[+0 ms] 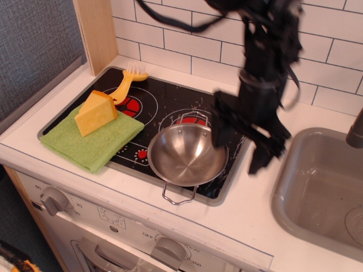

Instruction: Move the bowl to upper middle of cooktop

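Note:
The shiny steel bowl [187, 154] with wire loop handles sits at the front right of the black cooktop [159, 105], its near handle over the front rim. My gripper [240, 146] hangs at the bowl's right rim, over the cooktop's right edge. Its two black fingers [260, 154] are spread apart and hold nothing. The image of the gripper is motion-blurred.
A green cloth [91, 139] with a yellow cheese wedge [95, 113] covers the cooktop's front left. A yellow brush [127, 79] lies at the back left. A grey sink [323, 192] is to the right. A tiled wall stands behind, and a wooden post [93, 31] at the back left.

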You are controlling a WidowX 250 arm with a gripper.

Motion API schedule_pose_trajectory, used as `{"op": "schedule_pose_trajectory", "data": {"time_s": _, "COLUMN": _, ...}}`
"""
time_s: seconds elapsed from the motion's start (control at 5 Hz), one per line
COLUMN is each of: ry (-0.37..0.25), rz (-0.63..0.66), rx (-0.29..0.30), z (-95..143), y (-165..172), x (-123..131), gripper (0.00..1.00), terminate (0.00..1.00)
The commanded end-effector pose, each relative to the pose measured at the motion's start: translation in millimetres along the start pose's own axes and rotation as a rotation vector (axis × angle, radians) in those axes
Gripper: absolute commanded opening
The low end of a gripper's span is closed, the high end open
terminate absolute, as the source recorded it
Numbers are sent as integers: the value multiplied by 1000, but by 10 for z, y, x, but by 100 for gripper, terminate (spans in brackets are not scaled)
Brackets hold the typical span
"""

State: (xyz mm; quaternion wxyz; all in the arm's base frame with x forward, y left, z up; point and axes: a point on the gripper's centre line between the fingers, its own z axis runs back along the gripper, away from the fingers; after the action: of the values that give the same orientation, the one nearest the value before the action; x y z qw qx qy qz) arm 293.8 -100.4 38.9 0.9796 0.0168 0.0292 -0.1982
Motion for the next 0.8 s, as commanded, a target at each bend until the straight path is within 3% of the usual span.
{"op": "schedule_pose_trajectory", "data": {"time_s": 0.0, "ry": 5, "rz": 294, "rx": 140, "z": -47, "y": -56, "x": -139, "gripper": 100, "terminate": 0}}
{"op": "schedule_pose_trajectory", "data": {"time_s": 0.4, "ry": -28, "rz": 343, "rx": 142, "z": -68, "y": 20, "x": -151, "gripper": 100, "terminate": 0}}
{"op": "schedule_pose_trajectory", "data": {"time_s": 0.6, "ry": -59, "rz": 371, "rx": 41, "z": -173, "y": 227, "x": -211, "gripper": 100, "terminate": 0}}
